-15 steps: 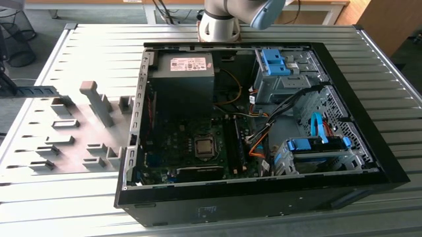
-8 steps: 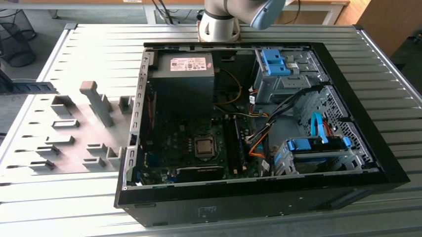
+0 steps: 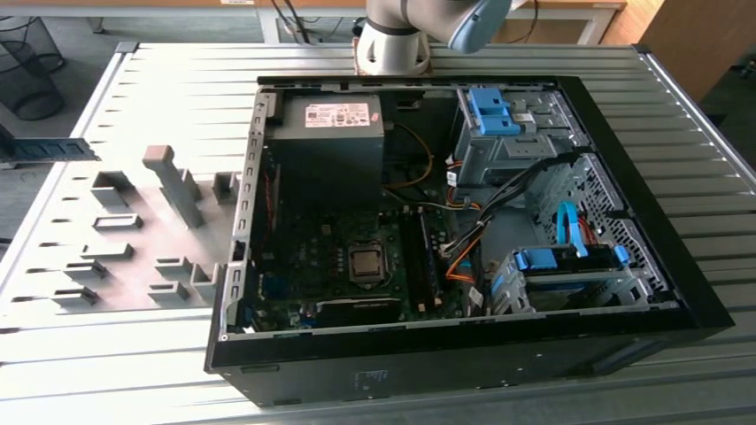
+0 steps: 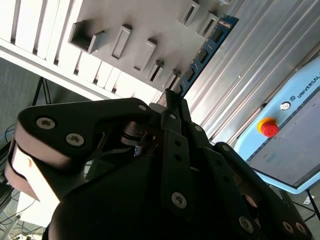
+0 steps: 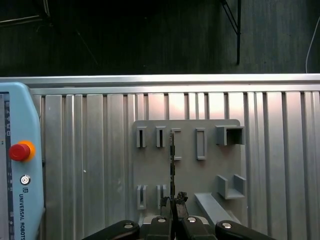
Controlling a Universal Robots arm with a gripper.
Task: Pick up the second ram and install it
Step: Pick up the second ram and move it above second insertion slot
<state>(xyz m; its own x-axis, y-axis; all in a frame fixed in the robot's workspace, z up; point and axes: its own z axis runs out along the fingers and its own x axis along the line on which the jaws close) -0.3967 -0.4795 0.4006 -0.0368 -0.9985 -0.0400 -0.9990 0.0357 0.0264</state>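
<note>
Ram [image 4: 204, 56] pinched at one end in closed gripper [image 4: 172, 100]: blue face, black chips plain in second wrist view, mere edge-on sliver in first wrist view, grey fixture [image 5: 190, 175] beyond gripper. Open case [image 3: 473, 350] well apart in exterior view.

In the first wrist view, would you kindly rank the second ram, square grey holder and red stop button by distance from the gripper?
1. second ram, clamped in the gripper.
2. square grey holder, on the fixture plate.
3. red stop button, on the pendant.
</note>
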